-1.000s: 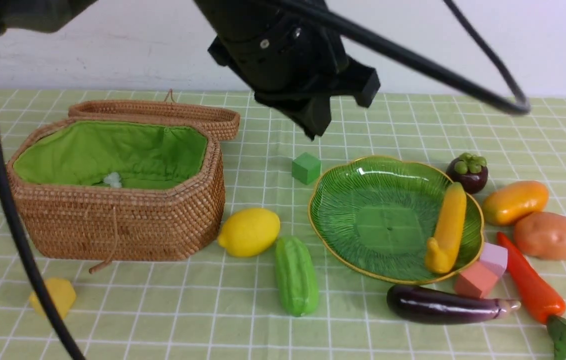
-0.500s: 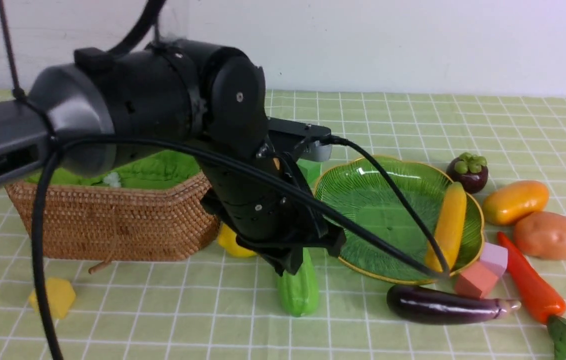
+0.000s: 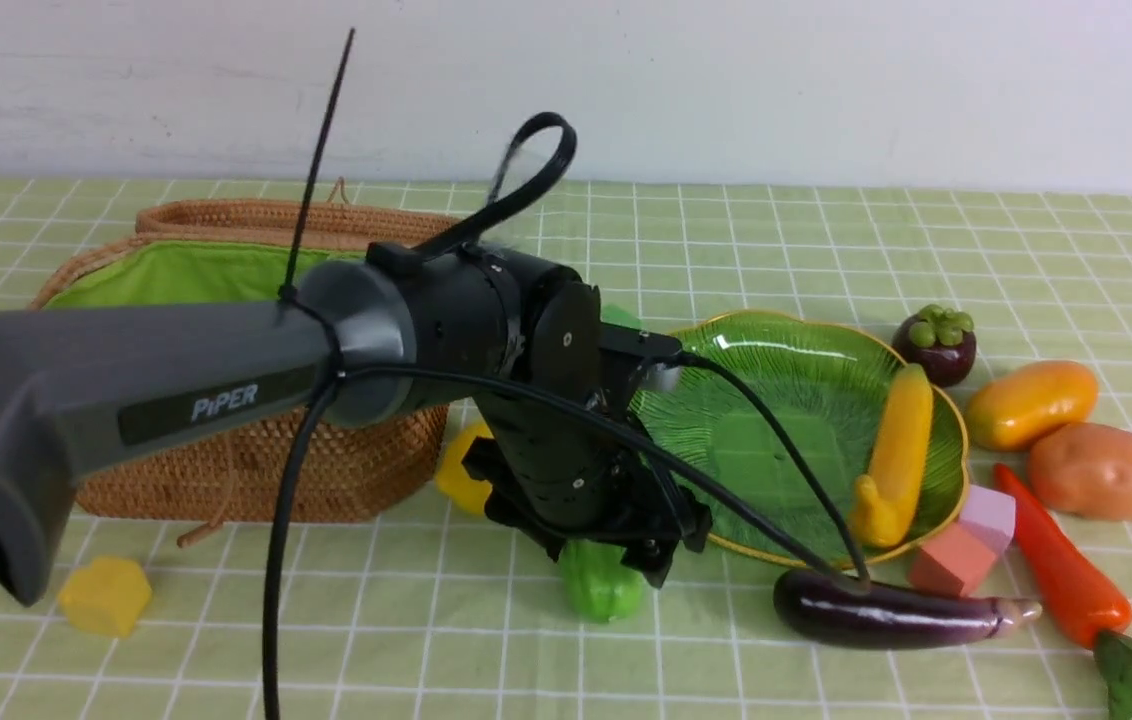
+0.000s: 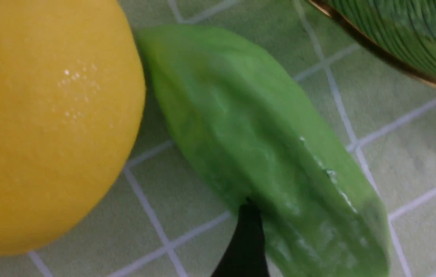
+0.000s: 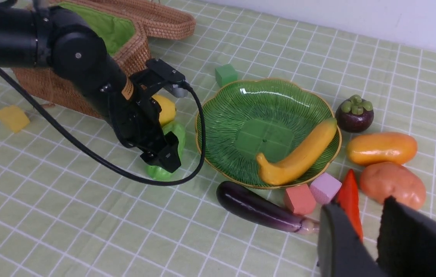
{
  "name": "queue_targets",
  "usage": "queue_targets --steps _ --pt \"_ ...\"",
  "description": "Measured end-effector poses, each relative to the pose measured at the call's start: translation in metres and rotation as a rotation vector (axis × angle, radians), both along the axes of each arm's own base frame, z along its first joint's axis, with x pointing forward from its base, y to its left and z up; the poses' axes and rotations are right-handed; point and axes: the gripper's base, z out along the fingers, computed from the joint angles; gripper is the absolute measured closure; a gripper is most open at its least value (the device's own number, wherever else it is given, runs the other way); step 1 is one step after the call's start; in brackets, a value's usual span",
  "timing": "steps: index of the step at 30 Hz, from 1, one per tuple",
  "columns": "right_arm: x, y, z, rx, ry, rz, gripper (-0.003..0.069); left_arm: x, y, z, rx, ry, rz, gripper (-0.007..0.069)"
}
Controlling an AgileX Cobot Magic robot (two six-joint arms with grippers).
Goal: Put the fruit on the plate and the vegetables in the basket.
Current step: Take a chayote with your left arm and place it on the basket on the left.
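My left gripper (image 3: 638,562) hangs low over the bumpy green gourd (image 3: 602,592), between the lemon (image 3: 458,470) and the green plate (image 3: 786,400). In the left wrist view its jaws stand open around the gourd's (image 4: 264,146) end: one finger (image 4: 247,246) is at its side, the other is well apart. The banana (image 3: 898,455) lies in the plate. Mango (image 3: 1031,402), potato (image 3: 1102,470), red carrot (image 3: 1061,575) and eggplant (image 3: 886,610) lie on the cloth to the right. My right gripper (image 5: 368,215) is held high, slightly open and empty.
The wicker basket (image 3: 226,480) with green lining stands at the left, partly behind my left arm. A mangosteen (image 3: 936,345) sits behind the plate. Two pink foam blocks (image 3: 956,560) touch the plate's front rim. A yellow block (image 3: 106,595) lies front left.
My left arm has come almost straight down to the gourd, and its jaws have gone from shut to wide open. The objects have not moved.
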Motion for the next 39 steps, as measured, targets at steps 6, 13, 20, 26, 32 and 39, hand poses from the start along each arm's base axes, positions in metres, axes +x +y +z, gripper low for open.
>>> queue_targets --steps 6,13,20,26,32,39 --pt "0.000 0.000 0.000 -0.007 0.001 0.003 0.0479 0.009 0.001 -0.026 0.064 -0.007 0.063 0.0072" --pt "0.000 0.000 0.000 -0.022 -0.006 0.011 0.0478 0.011 0.001 -0.032 0.075 -0.009 0.070 0.0169" --pt "0.000 0.000 0.000 -0.026 -0.006 0.013 0.0478 0.008 0.004 -0.031 0.101 0.025 0.067 0.0169" --pt "0.000 0.000 -0.001 -0.027 -0.004 0.013 0.0475 -0.005 0.012 -0.006 0.132 0.071 0.050 0.0169" --pt "0.000 0.000 -0.001 -0.027 -0.004 0.013 0.0473 -0.024 0.020 0.045 0.069 0.063 0.009 0.0169" --pt "0.000 0.000 0.000 -0.022 -0.016 0.013 0.0468 -0.047 0.032 0.091 0.019 0.037 -0.065 0.0169"
